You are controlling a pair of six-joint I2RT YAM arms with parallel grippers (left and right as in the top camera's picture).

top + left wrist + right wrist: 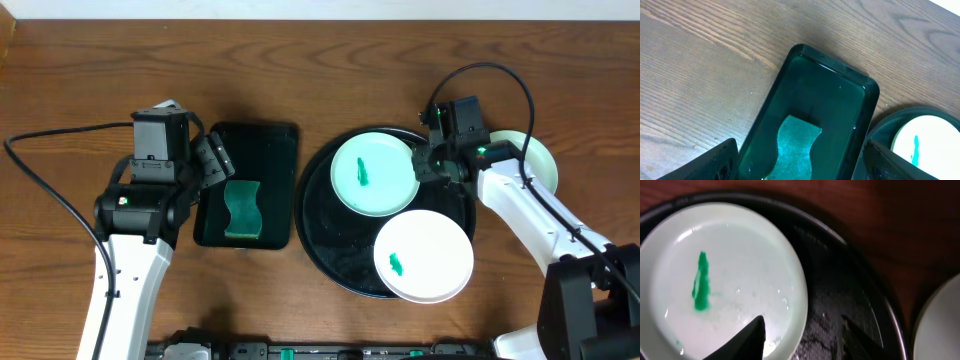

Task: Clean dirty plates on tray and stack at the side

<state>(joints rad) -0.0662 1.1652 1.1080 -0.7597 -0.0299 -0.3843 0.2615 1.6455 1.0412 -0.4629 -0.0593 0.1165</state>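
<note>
The round glossy black tray (pixel 325 235) holds a mint-green plate (pixel 375 175) and a white plate (pixel 423 255), both smeared green. The right gripper (pixel 802 340), half-open, straddles the mint rim; the left gripper (pixel 797 167) gapes empty.

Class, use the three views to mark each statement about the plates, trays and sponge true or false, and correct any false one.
1. A mint plate and a white plate lie on the black tray. True.
2. The sponge lies on the white plate. False: it lies in the dark green tray.
3. The white plate carries a green smear. True.
4. The left gripper is shut on the sponge. False: it is open above the dark green tray.
5. All three plates are stacked. False: the third plate lies alone, off the black tray.
</note>
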